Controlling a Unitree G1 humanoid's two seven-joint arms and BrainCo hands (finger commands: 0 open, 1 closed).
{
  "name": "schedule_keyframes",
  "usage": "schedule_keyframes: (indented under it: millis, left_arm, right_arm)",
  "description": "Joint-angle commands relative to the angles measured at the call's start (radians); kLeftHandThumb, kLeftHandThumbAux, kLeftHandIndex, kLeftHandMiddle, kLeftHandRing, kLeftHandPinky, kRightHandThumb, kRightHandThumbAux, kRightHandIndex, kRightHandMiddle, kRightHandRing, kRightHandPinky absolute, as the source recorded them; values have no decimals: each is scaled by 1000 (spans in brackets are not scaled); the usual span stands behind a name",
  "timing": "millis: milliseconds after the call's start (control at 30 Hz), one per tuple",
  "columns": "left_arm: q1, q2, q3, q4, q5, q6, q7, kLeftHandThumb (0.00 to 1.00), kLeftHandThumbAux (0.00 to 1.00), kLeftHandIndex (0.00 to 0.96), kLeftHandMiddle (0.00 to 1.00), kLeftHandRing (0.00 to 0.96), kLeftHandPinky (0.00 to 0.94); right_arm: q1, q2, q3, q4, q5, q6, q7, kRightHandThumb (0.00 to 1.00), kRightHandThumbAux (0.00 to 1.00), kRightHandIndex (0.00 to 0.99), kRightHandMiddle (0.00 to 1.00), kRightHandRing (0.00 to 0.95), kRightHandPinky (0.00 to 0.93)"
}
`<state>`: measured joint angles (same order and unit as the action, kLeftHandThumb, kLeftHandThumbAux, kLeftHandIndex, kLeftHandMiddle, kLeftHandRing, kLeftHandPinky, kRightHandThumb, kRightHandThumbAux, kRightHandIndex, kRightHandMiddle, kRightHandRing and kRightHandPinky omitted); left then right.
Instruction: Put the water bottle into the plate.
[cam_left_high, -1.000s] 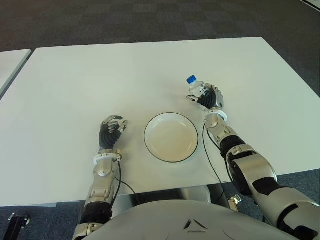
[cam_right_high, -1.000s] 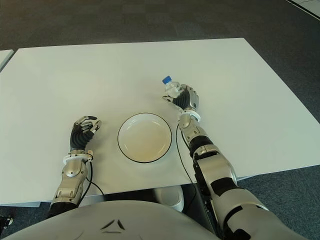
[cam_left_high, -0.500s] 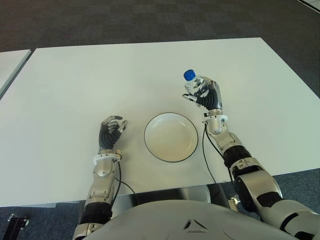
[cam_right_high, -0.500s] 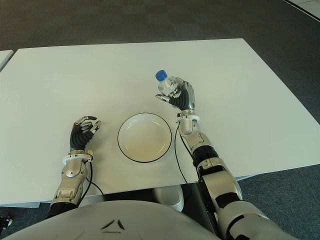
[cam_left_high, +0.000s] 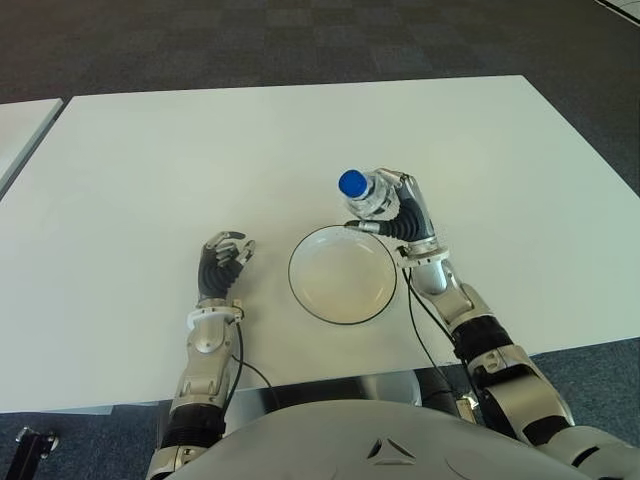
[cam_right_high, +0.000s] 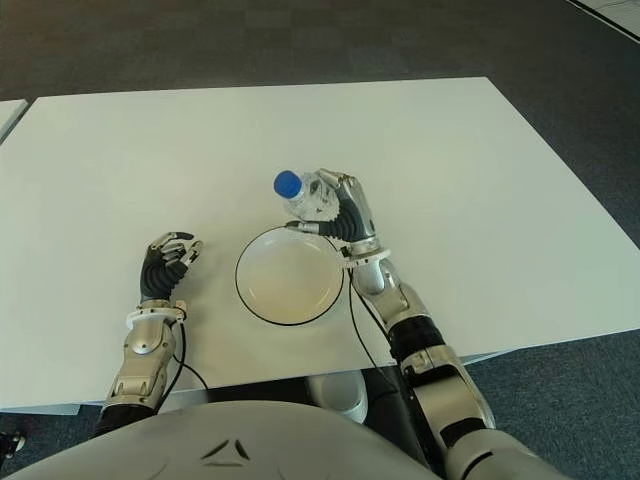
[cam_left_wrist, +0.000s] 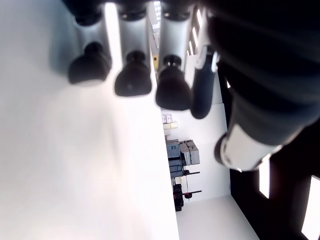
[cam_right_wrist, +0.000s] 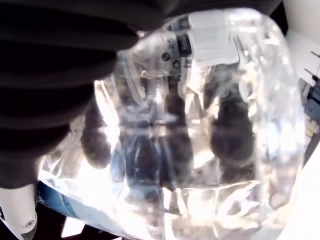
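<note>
right hand fingers wrap water bottle at plate rim, body hidden | left hand curled, empty

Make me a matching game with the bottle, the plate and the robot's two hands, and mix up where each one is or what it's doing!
Things:
1. water bottle
2. plate
3. left hand
4. right hand

Places or states:
A. lies on the white table, nothing in it
B. to the left of the plate, fingers curled, holding nothing
C. gripped above the plate's far right rim, blue cap showing
D. wrapped around the clear bottle

Right pairs: 1-C, 2-A, 3-B, 4-D
</note>
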<state>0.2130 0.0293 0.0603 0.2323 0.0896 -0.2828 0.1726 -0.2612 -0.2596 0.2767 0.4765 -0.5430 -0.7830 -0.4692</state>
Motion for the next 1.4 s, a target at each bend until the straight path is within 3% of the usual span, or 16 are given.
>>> schedule_keyframes:
  millis: [33,200,400,700,1000,1167,1400]
  left_arm:
    - [24,-8,-5,22,2,44,-7,705,719,435,817,830,833]
    - [21,-5,-7,22,1,47,-12,705,719,435,816,827,829]
    - [18,0,-9,25,1,41,-19,704,720,435,817,825,825]
    - [15,2,-10,32,12,34,-8,703,721,434,820,827,822]
    - [15,0,-4,30,8,40,-10,703,721,434,821,829,828]
    - [18,3,-2,26,5,41,-14,703,721,434,819,826,822]
    - [19,1,-1,24,2,39,-13,703,721,434,817,826,820]
  right_arm:
    - [36,-20,6,-47,-36,-72,2,704,724,438,904,894,881]
    - [78,-37,21,-105,-80,-105,23,707,722,438,907,896,882]
    - [117,-92,45,-227,-68,-32,200,708,721,438,908,898,889]
    - [150,-155,64,-365,-107,160,459,706,721,438,915,902,896]
    - [199,-147,96,-477,-131,399,672,704,719,438,844,837,821]
    - [214,-146,115,-533,-159,502,753,701,718,434,784,784,772]
    - [215,-151,134,-567,-183,555,796,695,719,426,732,741,741]
